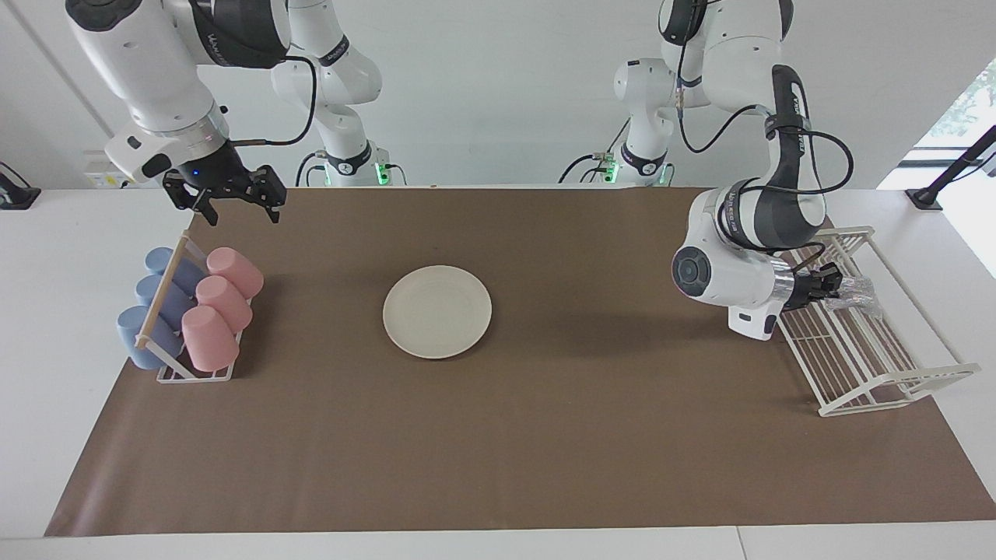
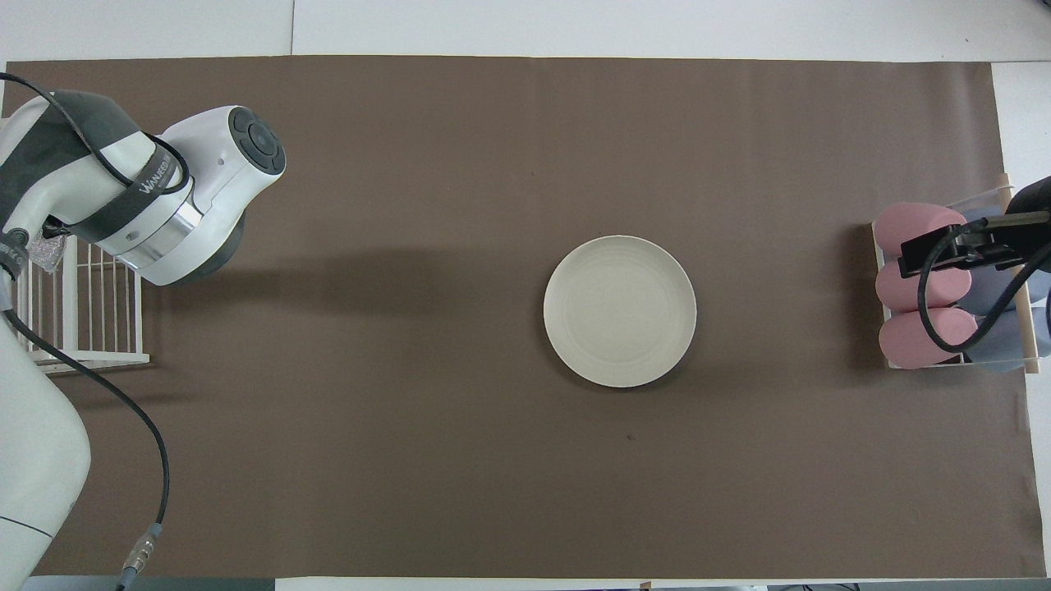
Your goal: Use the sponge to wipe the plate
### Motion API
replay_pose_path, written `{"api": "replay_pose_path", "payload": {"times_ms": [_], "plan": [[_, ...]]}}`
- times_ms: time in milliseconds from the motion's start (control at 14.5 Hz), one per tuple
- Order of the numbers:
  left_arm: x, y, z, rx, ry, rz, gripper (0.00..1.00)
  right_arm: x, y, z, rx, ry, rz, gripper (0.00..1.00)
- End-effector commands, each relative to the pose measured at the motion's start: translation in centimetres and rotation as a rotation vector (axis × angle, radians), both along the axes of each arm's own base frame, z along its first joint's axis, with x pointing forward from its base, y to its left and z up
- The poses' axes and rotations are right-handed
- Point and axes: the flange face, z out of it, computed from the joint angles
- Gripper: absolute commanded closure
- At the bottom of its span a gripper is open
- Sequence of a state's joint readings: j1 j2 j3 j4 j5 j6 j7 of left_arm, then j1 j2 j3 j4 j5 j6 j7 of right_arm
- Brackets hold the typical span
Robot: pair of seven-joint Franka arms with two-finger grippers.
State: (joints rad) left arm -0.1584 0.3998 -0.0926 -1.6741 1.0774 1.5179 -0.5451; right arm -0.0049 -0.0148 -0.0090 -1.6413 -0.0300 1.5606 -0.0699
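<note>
The cream-white plate [image 1: 437, 311] lies flat in the middle of the brown mat, and it also shows in the overhead view [image 2: 620, 310]. The silvery sponge [image 1: 856, 292] lies in the white wire rack [image 1: 871, 365] at the left arm's end of the table; a bit of it shows in the overhead view [image 2: 39, 253]. My left gripper [image 1: 834, 283] reaches sideways into the rack and is at the sponge. My right gripper [image 1: 233, 204] is open and empty, raised beside the cup rack, and it shows over the pink cups in the overhead view [image 2: 940, 248].
A rack with three pink cups [image 1: 218, 307] and blue cups [image 1: 152, 311] stands at the right arm's end of the table. The brown mat [image 1: 545, 435] covers most of the table. The left arm's elbow [image 2: 205, 189] hangs over the mat beside the wire rack [image 2: 90, 312].
</note>
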Motion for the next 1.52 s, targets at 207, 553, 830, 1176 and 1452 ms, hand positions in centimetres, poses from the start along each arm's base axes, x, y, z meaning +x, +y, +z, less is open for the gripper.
{"api": "replay_pose_path", "payload": {"times_ms": [207, 553, 830, 1176, 1452], "plan": [[0.5, 0.2, -0.4, -0.027, -0.001, -0.028, 0.96, 0.0, -1.0, -0.1, 0.002, 0.017, -0.011, 0.0], [0.6, 0.7, -0.5, -0.033, -0.003, -0.024, 0.46, 0.1, -0.8, 0.0, 0.001, 0.008, -0.02, 0.0], [0.6, 0.7, -0.4, -0.033, -0.002, -0.025, 0.0, -0.1, -0.8, -0.1, -0.001, 0.018, -0.018, 0.0], [0.9, 0.4, 2.2, -0.177, -0.042, 0.003, 0.0, -0.1, -0.5, -0.1, -0.001, 0.02, -0.014, 0.0], [0.3, 1.0, 8.3, -0.422, -0.047, 0.041, 0.0, -0.1, -0.6, -0.1, -0.001, 0.02, -0.015, 0.0]]}}
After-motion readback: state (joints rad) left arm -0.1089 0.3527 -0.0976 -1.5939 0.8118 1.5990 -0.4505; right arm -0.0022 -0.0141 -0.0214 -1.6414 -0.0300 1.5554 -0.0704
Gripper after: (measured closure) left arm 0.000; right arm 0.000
